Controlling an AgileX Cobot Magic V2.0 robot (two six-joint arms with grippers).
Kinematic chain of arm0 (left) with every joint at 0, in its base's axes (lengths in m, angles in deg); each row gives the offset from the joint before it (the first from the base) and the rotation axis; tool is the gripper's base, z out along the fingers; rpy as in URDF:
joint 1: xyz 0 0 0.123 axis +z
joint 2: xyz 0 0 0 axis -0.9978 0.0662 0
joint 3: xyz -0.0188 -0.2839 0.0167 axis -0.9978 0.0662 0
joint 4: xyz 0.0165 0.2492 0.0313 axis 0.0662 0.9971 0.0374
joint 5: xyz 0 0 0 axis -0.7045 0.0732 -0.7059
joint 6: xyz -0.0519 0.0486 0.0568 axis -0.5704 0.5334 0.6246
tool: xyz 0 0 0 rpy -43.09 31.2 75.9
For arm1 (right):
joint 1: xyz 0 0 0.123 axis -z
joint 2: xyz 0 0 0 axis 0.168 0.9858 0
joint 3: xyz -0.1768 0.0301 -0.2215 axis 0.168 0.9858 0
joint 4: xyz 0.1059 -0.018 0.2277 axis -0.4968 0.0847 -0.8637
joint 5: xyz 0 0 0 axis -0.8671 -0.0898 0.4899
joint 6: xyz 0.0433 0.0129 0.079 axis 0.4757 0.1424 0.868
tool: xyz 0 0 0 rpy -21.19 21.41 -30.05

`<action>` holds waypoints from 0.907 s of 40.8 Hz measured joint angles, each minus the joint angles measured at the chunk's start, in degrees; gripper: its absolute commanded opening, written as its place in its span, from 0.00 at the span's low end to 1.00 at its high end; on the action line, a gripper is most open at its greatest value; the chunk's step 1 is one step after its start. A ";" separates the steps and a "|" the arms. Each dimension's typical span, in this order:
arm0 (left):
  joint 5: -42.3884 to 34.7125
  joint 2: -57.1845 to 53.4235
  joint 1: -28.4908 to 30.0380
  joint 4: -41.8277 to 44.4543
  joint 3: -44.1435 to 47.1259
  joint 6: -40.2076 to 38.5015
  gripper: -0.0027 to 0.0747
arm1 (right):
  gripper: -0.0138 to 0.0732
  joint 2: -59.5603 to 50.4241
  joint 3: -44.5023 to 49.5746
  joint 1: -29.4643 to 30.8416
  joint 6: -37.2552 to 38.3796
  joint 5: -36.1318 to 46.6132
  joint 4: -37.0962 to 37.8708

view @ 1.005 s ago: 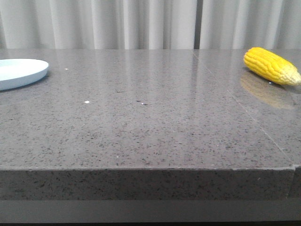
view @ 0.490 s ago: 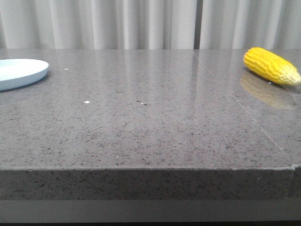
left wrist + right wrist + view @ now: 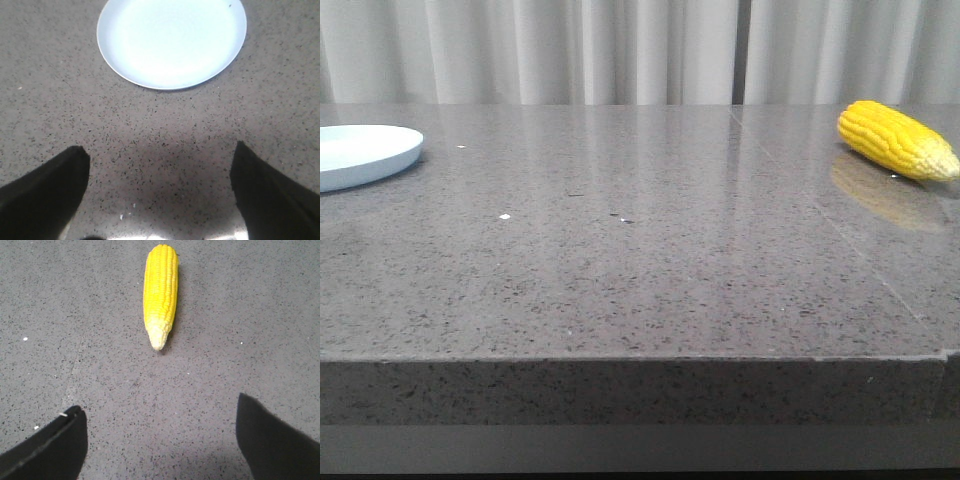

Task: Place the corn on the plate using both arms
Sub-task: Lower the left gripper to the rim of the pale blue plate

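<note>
A bright yellow corn (image 3: pixel 897 140) lies on the grey speckled table at the far right, its paler tip toward the right edge. The pale blue-white plate (image 3: pixel 360 155) sits at the far left, cut off by the frame. Neither arm shows in the front view. In the right wrist view the corn (image 3: pixel 160 292) lies ahead of my right gripper (image 3: pixel 159 412), tip pointing toward it, apart from the wide-open black fingers (image 3: pixel 55 445). In the left wrist view the plate (image 3: pixel 172 40) is empty and lies ahead of my open left gripper (image 3: pixel 160 152), which holds nothing.
The table's front edge (image 3: pixel 640 358) runs across the front view, with a seam in the stone (image 3: pixel 840 235) on the right side. Pale curtains (image 3: pixel 640 50) hang behind the table. A few white specks (image 3: pixel 504 216) lie on the surface.
</note>
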 measured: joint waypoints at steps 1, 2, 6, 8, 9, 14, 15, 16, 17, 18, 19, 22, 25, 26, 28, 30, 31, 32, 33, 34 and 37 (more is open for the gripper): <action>0.00 1.93 0.13 0.00 -0.53 0.00 0.77 | 0.88 0.00 0.00 0.00 0.00 0.00 0.00; 0.00 3.35 0.42 0.00 -1.32 0.00 0.77 | 0.88 0.00 0.00 0.00 0.00 0.00 0.00; 0.00 9.77 2.35 -0.39 -4.10 0.00 0.77 | 0.88 0.00 0.00 0.00 0.00 0.00 0.00; 0.00 12.43 4.02 -1.04 -5.72 0.00 0.77 | 0.88 0.00 0.00 0.00 0.00 0.00 0.00; 0.00 14.12 4.83 -1.39 -6.43 0.00 0.77 | 0.88 0.00 0.00 0.00 0.00 0.00 0.00; 0.00 20.36 9.66 -5.32 -10.41 1.56 0.77 | 0.88 0.00 0.00 0.00 0.00 0.00 0.00; 0.00 21.77 10.45 -6.46 -11.09 2.71 0.77 | 0.88 0.00 0.00 0.00 0.00 0.00 0.00; 0.00 22.81 11.18 -7.70 -11.77 3.35 0.77 | 0.88 0.00 0.00 0.00 0.00 0.00 0.00; 0.00 23.84 11.89 -9.41 -12.71 4.67 0.77 | 0.88 0.00 0.00 0.00 0.00 0.00 0.00; -0.14 25.19 12.76 -10.65 -13.42 5.86 0.77 | 0.88 0.00 0.00 0.00 0.00 0.00 0.00; -0.14 26.22 13.53 -12.23 -14.41 6.71 0.77 | 0.88 0.00 0.00 0.00 0.00 0.00 0.00; -0.50 29.52 14.98 -15.33 -16.84 8.65 0.77 | 0.88 0.00 0.00 0.00 0.00 0.00 0.00; -0.61 32.57 15.66 -16.80 -19.11 9.42 0.77 | 0.88 0.00 0.00 0.00 0.00 0.00 0.00; -0.61 33.43 15.67 -17.12 -19.75 9.54 0.77 | 0.88 0.00 0.00 0.00 0.00 0.00 0.00; -0.72 35.34 15.81 -17.53 -21.12 9.78 0.77 | 0.88 0.00 0.00 0.00 0.00 0.00 0.00; -0.75 37.04 15.81 -17.79 -22.14 10.02 0.77 | 0.88 0.00 0.00 0.00 0.00 0.00 0.00; -0.87 37.74 15.81 -18.06 -22.78 10.12 0.77 | 0.88 0.00 0.00 0.00 0.00 0.00 0.00; -0.87 38.62 15.81 -18.19 -23.25 10.12 0.77 | 0.88 0.00 0.00 0.00 0.00 0.00 0.00; -0.98 39.26 15.81 -18.34 -23.71 10.12 0.77 | 0.88 0.00 0.00 0.00 0.00 0.00 0.00; -0.96 39.88 15.81 -18.49 -24.34 10.21 0.77 | 0.88 0.00 0.00 0.00 0.00 0.00 0.00; -0.96 41.78 15.81 -18.98 -25.82 10.21 0.77 | 0.88 0.00 0.00 0.00 0.00 0.00 0.00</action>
